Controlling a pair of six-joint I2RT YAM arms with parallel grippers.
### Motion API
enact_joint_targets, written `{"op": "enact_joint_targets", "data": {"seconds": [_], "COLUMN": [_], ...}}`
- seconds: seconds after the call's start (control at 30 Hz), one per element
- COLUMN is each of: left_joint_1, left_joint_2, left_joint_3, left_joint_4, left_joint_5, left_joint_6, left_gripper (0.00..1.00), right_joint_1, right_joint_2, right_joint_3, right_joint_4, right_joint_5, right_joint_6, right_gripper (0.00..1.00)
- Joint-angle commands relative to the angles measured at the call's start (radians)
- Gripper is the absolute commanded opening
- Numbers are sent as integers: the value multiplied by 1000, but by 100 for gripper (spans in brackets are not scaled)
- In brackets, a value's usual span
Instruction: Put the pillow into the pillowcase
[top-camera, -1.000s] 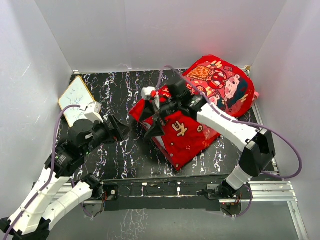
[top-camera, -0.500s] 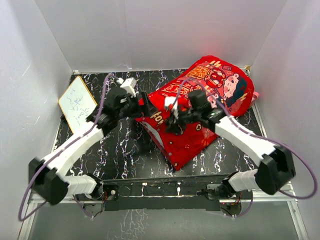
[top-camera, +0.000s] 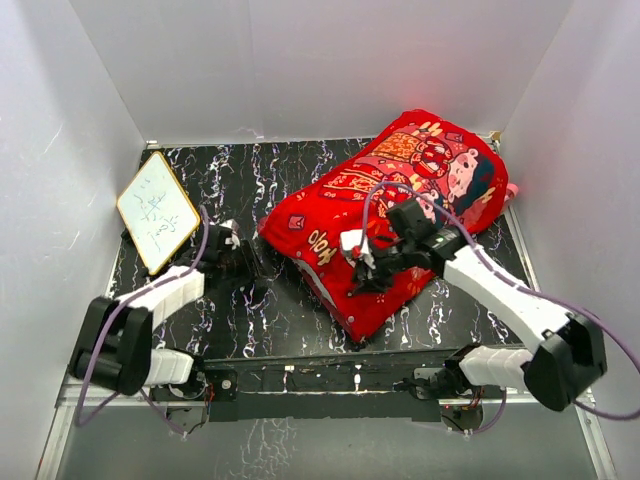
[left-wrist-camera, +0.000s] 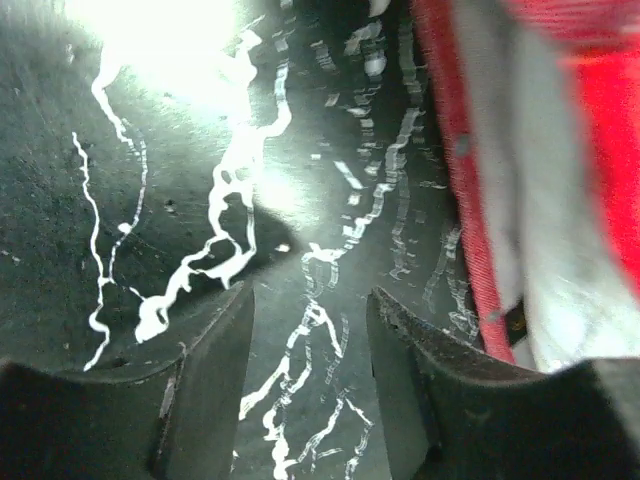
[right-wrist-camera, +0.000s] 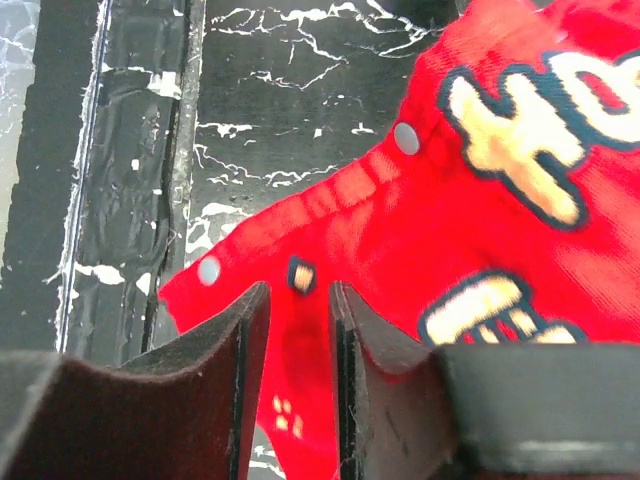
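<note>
The red printed pillowcase (top-camera: 420, 170) lies plump across the right half of the table. It hides the pillow in the top view. In the left wrist view a strip of the white pillow (left-wrist-camera: 520, 200) shows between the pillowcase's red edges (left-wrist-camera: 610, 150). My right gripper (top-camera: 362, 272) sits on the near flap, its jaws (right-wrist-camera: 298, 292) partly open near a snap button (right-wrist-camera: 208, 270), pinching nothing. My left gripper (top-camera: 250, 268) hovers low over the bare table, left of the pillowcase. It is open (left-wrist-camera: 310, 300), with only marbled tabletop between its fingers.
A wood-framed whiteboard (top-camera: 157, 211) leans at the back left corner. White walls enclose the black marbled table (top-camera: 290, 320) on three sides. A metal rail (top-camera: 330, 375) runs along the near edge by the arm bases.
My left gripper has left the pillowcase's left corner and dropped back toward its base, narrowing somewhat. My right gripper moved nearer over the cloth and narrowed. The pillowcase's left end now lies fuller.
</note>
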Motion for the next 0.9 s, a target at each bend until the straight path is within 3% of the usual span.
{"op": "enact_joint_targets", "data": {"seconds": [0.0,0.17,0.27,0.4,0.47,0.6,0.73,0.87], "left_joint_1": [7,15,19,23,24,29,14,-21], "left_joint_2": [-245,-395,-379,-187,-65,195,411,545], "left_joint_3": [46,134,200,381,467,623,770,825], "left_joint_4": [-19,-90,-75,-86,-57,50,53,17], "left_joint_5": [-38,-37,21,152,217,376,432,484], "left_joint_6": [28,86,118,161,176,175,189,224], "left_gripper": [52,75,95,97,97,97,97,96], "right_joint_1": [-106,-425,-588,-813,-886,-914,-915,-907], "right_joint_2": [-123,-206,-232,-214,-182,-113,-50,87], "right_joint_3": [68,41,-28,-123,-147,-184,-231,-234], "right_joint_4": [-86,79,268,506,587,685,838,985], "right_joint_5": [-97,-174,-176,-146,-147,21,59,44], "right_joint_6": [-72,123,353,703,853,1151,1323,1460], "right_gripper": [37,59,72,99,100,100,100,99]}}
